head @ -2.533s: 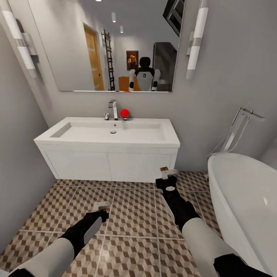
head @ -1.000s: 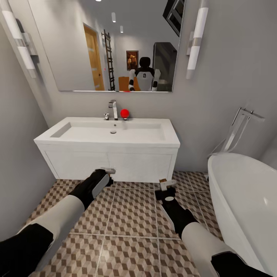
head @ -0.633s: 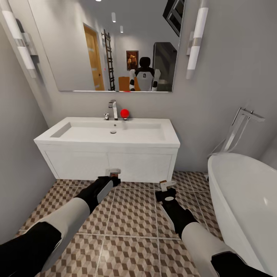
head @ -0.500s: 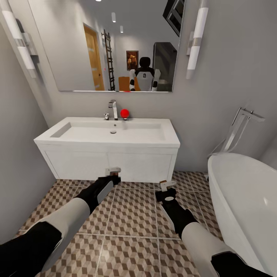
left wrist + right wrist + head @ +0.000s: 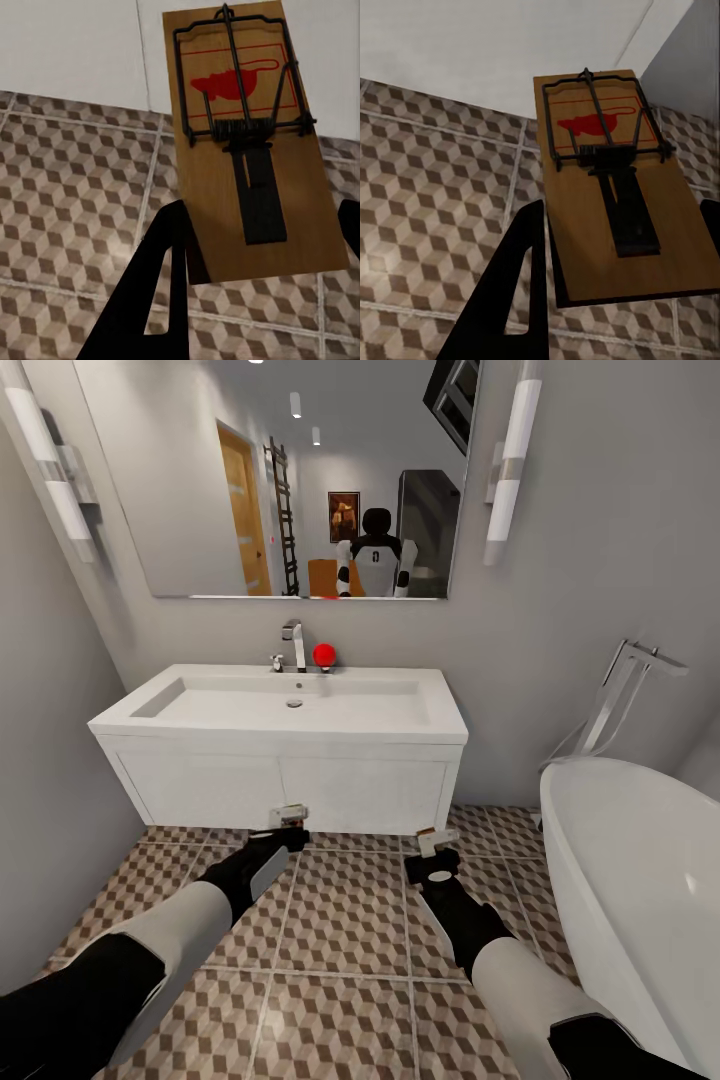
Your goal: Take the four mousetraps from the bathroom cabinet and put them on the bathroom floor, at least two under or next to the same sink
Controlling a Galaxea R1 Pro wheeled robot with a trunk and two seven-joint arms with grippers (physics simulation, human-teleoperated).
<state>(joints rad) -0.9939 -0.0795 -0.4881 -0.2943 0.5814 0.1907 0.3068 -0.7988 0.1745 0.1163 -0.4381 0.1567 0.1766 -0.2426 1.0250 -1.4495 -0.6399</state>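
Observation:
Each of my grippers holds a mousetrap above the bathroom floor point(image 5: 350, 920) in front of the sink point(image 5: 290, 705). My left gripper point(image 5: 286, 825) is shut on a mousetrap point(image 5: 288, 816), a brown wooden plate point(image 5: 251, 142) with black wire and a red mouse print, close to the white vanity front point(image 5: 290, 790). My right gripper point(image 5: 434, 847) is shut on a second mousetrap point(image 5: 432, 836), the same kind of plate point(image 5: 619, 202), by the vanity's right corner. The cabinet is in view.
A white oval bathtub point(image 5: 640, 880) with a chrome floor tap point(image 5: 625, 690) stands at the right. A grey wall point(image 5: 50, 780) closes the left side. A red ball point(image 5: 324, 654) sits by the sink tap point(image 5: 294, 645). Patterned floor lies between my arms.
My left arm swung forward and right, carrying its mousetrap from mid-floor to the vanity front, then eased slightly back left. The right arm lowered a little and then stayed put.

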